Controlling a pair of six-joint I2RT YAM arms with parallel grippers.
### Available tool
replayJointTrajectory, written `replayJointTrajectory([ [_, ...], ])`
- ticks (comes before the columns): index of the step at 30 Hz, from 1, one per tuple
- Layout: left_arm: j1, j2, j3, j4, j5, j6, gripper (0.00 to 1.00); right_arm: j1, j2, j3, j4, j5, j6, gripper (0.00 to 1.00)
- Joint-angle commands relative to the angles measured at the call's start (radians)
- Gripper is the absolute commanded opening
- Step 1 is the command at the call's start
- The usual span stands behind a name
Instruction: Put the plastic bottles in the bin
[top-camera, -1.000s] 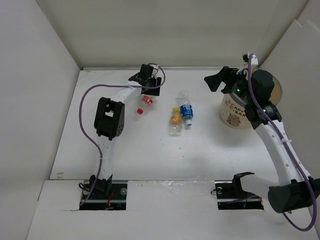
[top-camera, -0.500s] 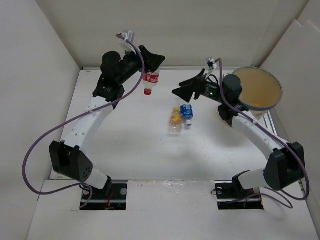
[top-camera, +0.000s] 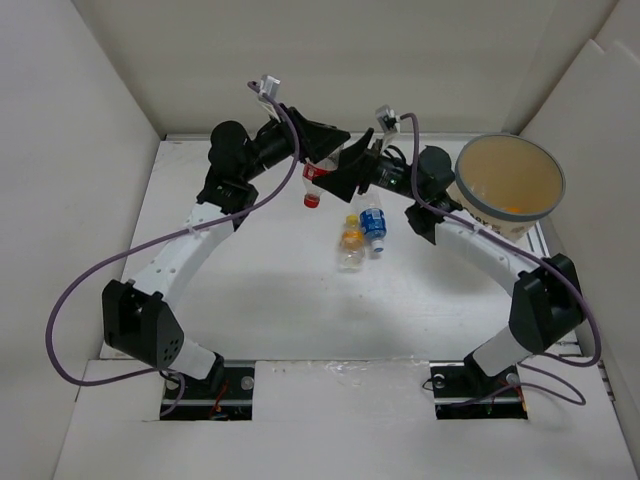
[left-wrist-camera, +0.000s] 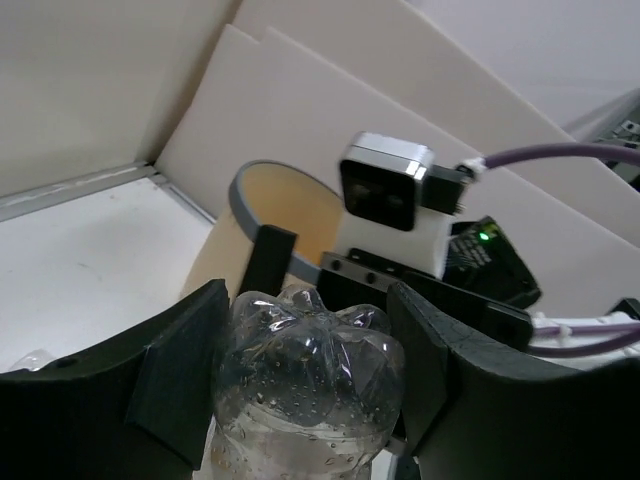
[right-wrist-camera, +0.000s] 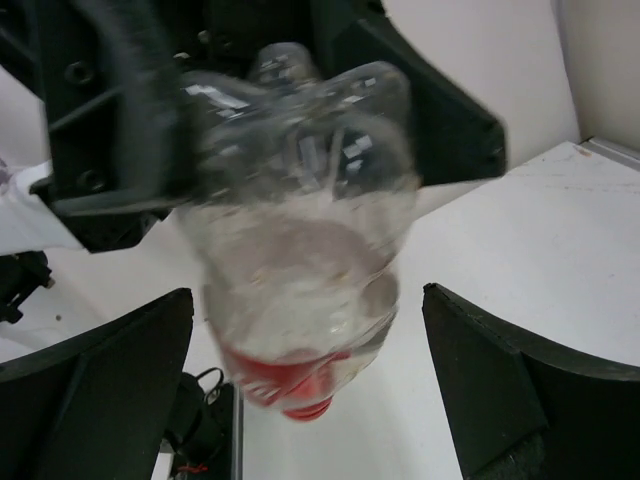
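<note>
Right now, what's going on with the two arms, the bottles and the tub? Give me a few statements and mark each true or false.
1. The left gripper holds a red-capped bottle with its cap pointing down. True.
2. The right gripper is clamped on that bottle. False: its fingers stand open, one on either side of it.
3. Two bottles lie on the table: an orange-yellow bottle and a blue-label bottle. True.
4. The held bottle is already inside the bin. False: it hangs over the table, to the left of the bin.
</note>
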Motion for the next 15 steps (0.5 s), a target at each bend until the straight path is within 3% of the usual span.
replayJointTrajectory([
  [1, -0.024, -0.071, -0.026, 0.116, 0.060, -0.059, 0.00, 0.025, 0.019, 0.060, 0.094, 0.035, -0.001, 1.00],
  [7, -0.024, -0.093, -0.055, 0.147, 0.060, -0.090, 0.00, 0.045, 0.039, 0.060, 0.104, 0.108, -0.011, 1.00],
  [8, -0.024, -0.093, -0.055, 0.147, 0.060, -0.090, 0.00, 0.045, 0.039, 0.060, 0.114, 0.117, -0.011, 0.96],
  [9, -0.024, -0.102, -0.055, 0.156, 0.060, -0.090, 0.00, 0.054, 0.039, 0.060, 0.114, 0.118, -0.011, 0.79],
  [11, -0.024, -0.102, -0.055, 0.156, 0.070, -0.090, 0.03, 0.064, 0.048, 0.074, 0.114, 0.118, -0.011, 0.56],
  [12, -0.024, -0.102, -0.055, 0.156, 0.070, -0.090, 0.08, 0.064, 0.057, 0.083, 0.114, 0.108, -0.011, 0.30],
  [13, -0.024, -0.102, -0.055, 0.165, 0.070, -0.090, 0.16, 0.073, 0.057, 0.092, 0.114, 0.108, -0.001, 0.21],
  [14, -0.024, -0.102, -0.055, 0.165, 0.060, -0.090, 0.44, 0.073, 0.068, 0.092, 0.114, 0.095, -0.001, 0.09],
  [15, -0.024, -0.102, -0.055, 0.165, 0.060, -0.090, 0.55, 0.073, 0.068, 0.092, 0.114, 0.095, -0.001, 0.02],
])
